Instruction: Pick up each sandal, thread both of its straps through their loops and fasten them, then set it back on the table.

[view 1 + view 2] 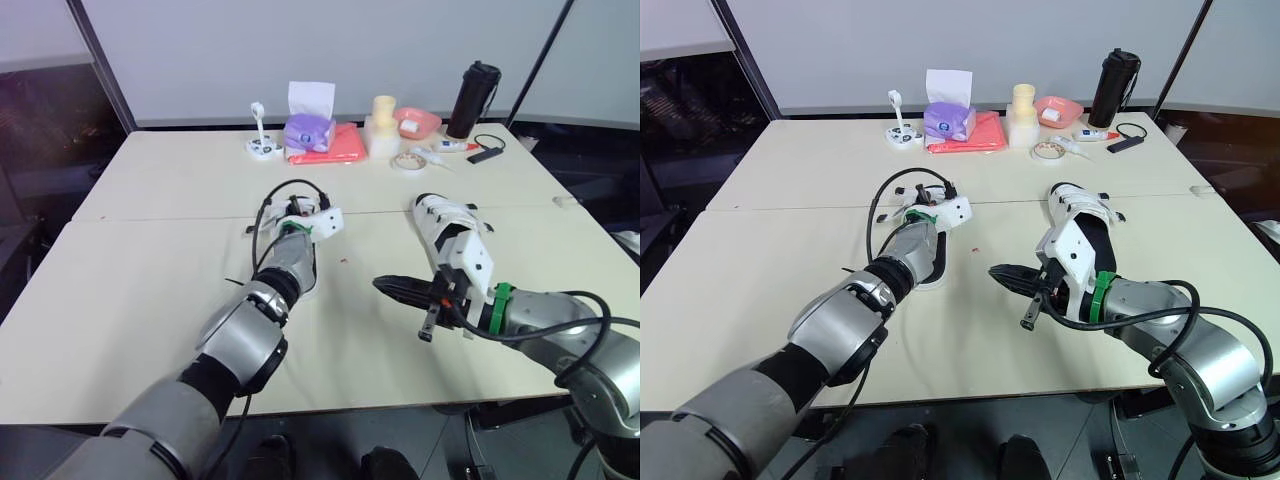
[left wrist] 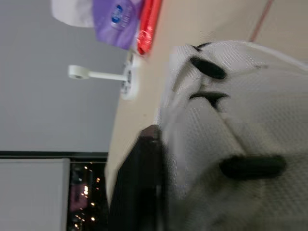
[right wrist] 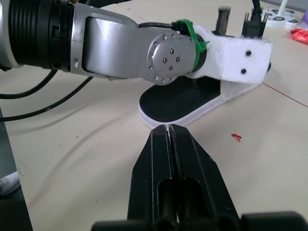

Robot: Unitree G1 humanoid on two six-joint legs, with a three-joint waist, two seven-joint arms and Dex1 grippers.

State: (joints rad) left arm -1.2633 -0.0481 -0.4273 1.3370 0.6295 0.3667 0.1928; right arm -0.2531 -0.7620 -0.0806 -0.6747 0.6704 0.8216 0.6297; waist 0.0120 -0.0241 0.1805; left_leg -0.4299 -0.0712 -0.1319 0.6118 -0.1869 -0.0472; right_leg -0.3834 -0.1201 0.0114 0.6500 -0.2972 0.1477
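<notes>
The right gripper (image 3: 169,132) hovers low over the cream table (image 1: 150,280), its two black fingers pressed flat together and holding nothing. It sits right of centre in the head views. The left gripper (image 1: 303,232) rests on a sandal (image 3: 168,103) at the centre of the frame; whether it is open cannot be told. That sandal has a smooth black footbed, a white sole rim and white mesh uppers with dark oblong tabs. A second sandal (image 1: 447,222), also white mesh, lies to the right of the frame. There are two sandals in all.
</notes>
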